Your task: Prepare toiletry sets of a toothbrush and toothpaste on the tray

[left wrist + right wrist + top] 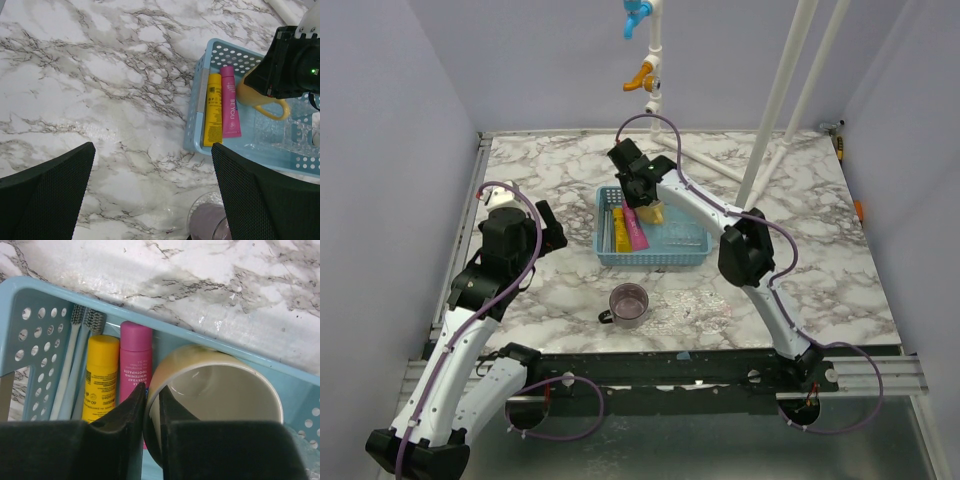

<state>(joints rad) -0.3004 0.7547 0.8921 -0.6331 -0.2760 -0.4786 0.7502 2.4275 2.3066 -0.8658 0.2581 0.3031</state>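
The yellow toothpaste [100, 375] and the pink toothpaste [135, 357] lie side by side at the left end of the light-blue mesh basket [30, 300]. Toothbrushes [75, 335] lie beside them against the basket's wall. My right gripper [151, 395] is shut on the rim of a yellow mug [225, 390] inside the basket, next to the pink tube. A clear plastic piece that looks like the tray [280, 132] lies in the basket's right part. My left gripper [152, 150] is open and empty over the marble, left of the basket [192, 125].
A translucent purple cup [629, 303] stands on the marble table in front of the basket [650, 256]. White pipes [775, 110] rise at the back right, and a tap [645, 70] hangs at the back centre. Walls close in the table's sides.
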